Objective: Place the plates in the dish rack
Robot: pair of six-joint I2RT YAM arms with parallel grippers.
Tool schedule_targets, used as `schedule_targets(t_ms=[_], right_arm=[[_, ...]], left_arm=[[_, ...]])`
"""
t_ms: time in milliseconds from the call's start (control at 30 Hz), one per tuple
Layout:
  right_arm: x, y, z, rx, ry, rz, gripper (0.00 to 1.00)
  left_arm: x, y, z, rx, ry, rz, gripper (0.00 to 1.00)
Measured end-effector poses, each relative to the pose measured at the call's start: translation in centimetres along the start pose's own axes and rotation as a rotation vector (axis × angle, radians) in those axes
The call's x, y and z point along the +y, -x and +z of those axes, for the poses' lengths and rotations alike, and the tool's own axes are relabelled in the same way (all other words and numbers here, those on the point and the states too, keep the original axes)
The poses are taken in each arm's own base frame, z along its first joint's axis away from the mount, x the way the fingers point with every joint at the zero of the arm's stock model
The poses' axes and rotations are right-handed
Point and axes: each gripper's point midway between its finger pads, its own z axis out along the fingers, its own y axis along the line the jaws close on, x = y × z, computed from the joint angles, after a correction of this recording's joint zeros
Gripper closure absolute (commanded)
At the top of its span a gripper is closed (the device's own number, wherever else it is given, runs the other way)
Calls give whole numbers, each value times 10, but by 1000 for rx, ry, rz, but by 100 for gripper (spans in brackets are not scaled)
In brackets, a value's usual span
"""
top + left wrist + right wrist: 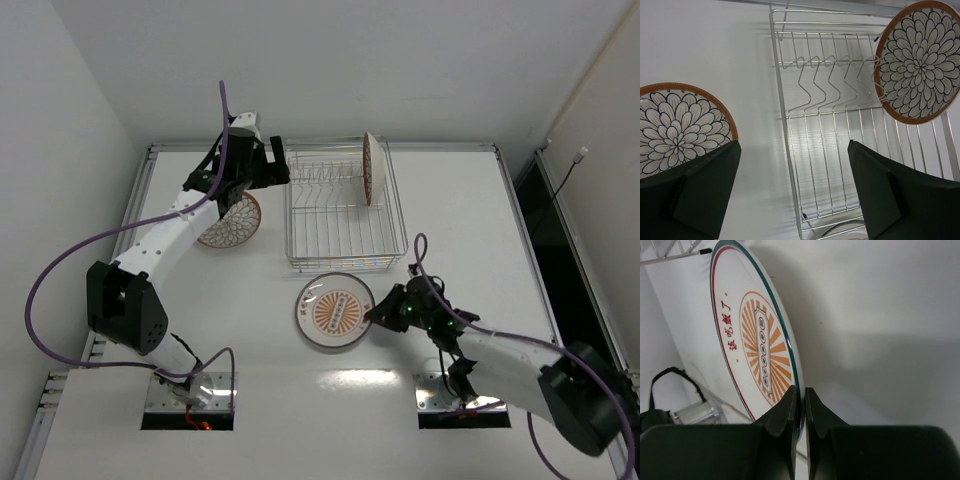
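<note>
Right gripper [801,394] is clamped on the rim of the sunburst plate [760,347], which is held up off the table just in front of the dish rack [340,264]; the edge pinch probably lets it tip the plate upright for the tines. One brown-rimmed plate [371,168] stands on edge at the rack's far right. Left gripper [792,147] hangs jaws apart by the rack's left side, near the second brown-rimmed plate [232,222] lying flat, likely its pick
</note>
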Motion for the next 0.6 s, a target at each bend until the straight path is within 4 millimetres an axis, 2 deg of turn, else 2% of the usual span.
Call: schedule_targets(t_ms=[67, 167, 367, 600], right_arm=[[1, 6, -10, -39, -30, -34, 100], [12, 22, -30, -123, -51, -94, 100], [56, 65, -90, -285, -97, -212, 100], [119, 136, -146, -533, -183, -362, 100]], left_arm=[[0, 0, 0, -1, 1, 0, 13], [1, 0, 0, -2, 5, 0, 13], [1, 1, 0, -3, 7, 0, 13], [2, 3, -2, -12, 13, -1, 13]])
